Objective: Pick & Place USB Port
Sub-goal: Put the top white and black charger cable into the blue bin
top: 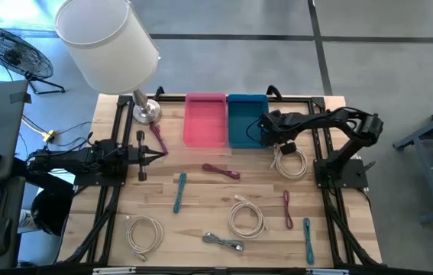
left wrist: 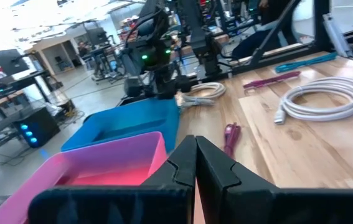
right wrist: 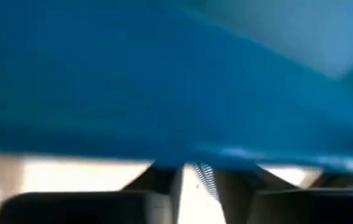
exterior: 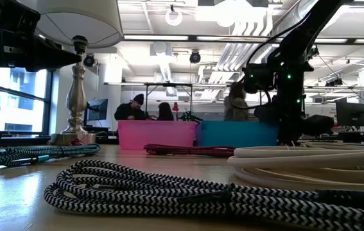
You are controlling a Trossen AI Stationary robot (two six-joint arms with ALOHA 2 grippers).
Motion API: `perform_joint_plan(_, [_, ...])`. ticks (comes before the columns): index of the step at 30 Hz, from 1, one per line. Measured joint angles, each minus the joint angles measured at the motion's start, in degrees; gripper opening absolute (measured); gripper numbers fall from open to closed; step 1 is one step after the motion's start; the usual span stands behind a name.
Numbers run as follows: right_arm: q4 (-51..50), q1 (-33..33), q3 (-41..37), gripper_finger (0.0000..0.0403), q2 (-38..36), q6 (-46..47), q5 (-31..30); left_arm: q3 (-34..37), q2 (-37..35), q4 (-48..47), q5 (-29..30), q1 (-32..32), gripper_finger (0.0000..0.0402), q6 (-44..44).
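My right gripper (top: 264,126) hangs over the right rim of the blue bin (top: 243,122), which fills the right wrist view (right wrist: 164,74). A thin black-and-white braided cable (right wrist: 204,177) shows between its fingers. My left gripper (top: 141,156) is shut and empty above the table's left side, pointing toward the pink bin (left wrist: 101,168). More USB cables lie flat on the wood: a white coil (top: 289,163) below the right gripper, another white coil (top: 247,216), a third (top: 143,233), a maroon one (top: 221,172) and a teal one (top: 179,191). My right gripper is closing at the blue bin's right rim; the braided cable lies on the table beyond.
A table lamp (top: 146,111) stands at the far left corner, its white shade (top: 105,38) overhanging the edge. A pink cable (top: 159,139) lies by its base. A magenta cable (top: 287,208) and a teal cable (top: 308,238) lie near the right edge. Dark frame rails run along both sides.
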State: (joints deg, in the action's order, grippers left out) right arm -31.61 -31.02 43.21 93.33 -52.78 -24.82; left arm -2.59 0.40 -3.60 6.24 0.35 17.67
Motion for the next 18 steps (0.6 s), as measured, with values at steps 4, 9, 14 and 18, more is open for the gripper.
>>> perform_joint_plan(4, [-3.4, 0.0, 2.5, 0.0013, 0.2, 4.5, -2.3, 0.0, 0.0, -0.1, -1.5, 0.0, 0.0001, 0.0])
perform_joint_plan(9, [-3.7, 0.6, 5.2, 0.0004, 0.2, 9.1, -3.4, 0.0, 0.3, -0.3, -1.6, 0.0, 0.0001, -0.1])
perform_joint_plan(14, [-6.2, 2.1, 6.2, 0.0003, -0.7, 10.0, -5.3, 0.0, 0.4, -0.3, -1.9, 0.0, 0.0001, -0.2])
perform_joint_plan(18, [-8.7, 3.3, 6.2, 0.0002, -3.8, 11.3, -6.3, 0.0, 0.6, -0.3, -1.9, 0.0, 0.0001, -0.2])
